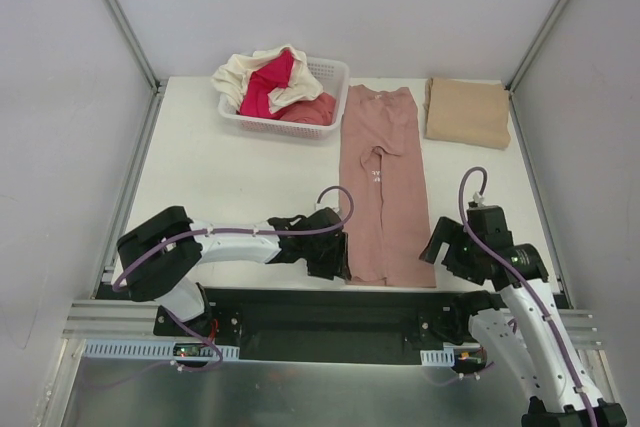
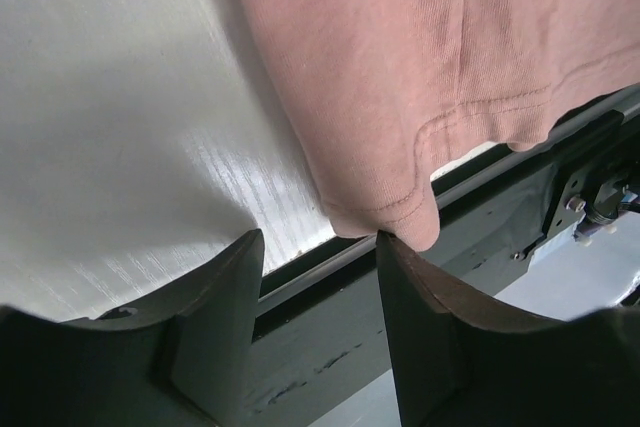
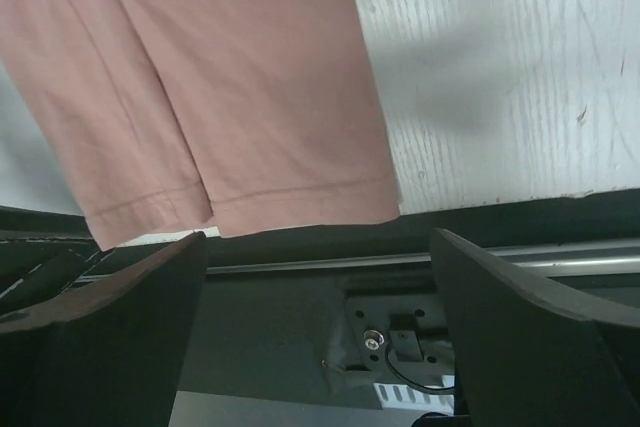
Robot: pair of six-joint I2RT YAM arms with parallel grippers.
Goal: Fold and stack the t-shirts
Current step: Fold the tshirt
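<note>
Dusty-pink cotton t-shirt (image 1: 383, 187), folded lengthwise into a long strip, lies down the middle of the white wood-grain surface (image 1: 230, 177) with its hem at the near edge. The left pincer (image 1: 335, 265) sits at the hem's left corner, and the right pincer (image 1: 436, 249) is just beside the right corner. In the left wrist view the black fingers (image 2: 200, 317) stand partly apart with nothing clamped. The hem corner droops past the surface's edge and touches the tip of one finger. In the right wrist view the fingers (image 3: 110, 327) are spread wide and hold nothing, and the hem lies beyond their tips, apart from both.

A white plastic lattice basket (image 1: 332, 75) stands at the far end, left of the strip's top; whether they touch I cannot tell. It holds a cream t-shirt (image 1: 250, 72), a magenta t-shirt (image 1: 268, 87) and a coral t-shirt (image 1: 312, 110) bundled together, and how they lie below the rim is hidden. A folded tan t-shirt (image 1: 467, 112) rests at the far right corner, near the strip but apart from it.

In the top view the left pincer covers the strip's near-left corner. The small white chest print (image 1: 377, 179) is too small to read.

The hem overhangs the near edge above the dark rail (image 1: 330, 309). A broad stretch of surface runs from the strip to the left side frame, and a narrower band lies on its right.
</note>
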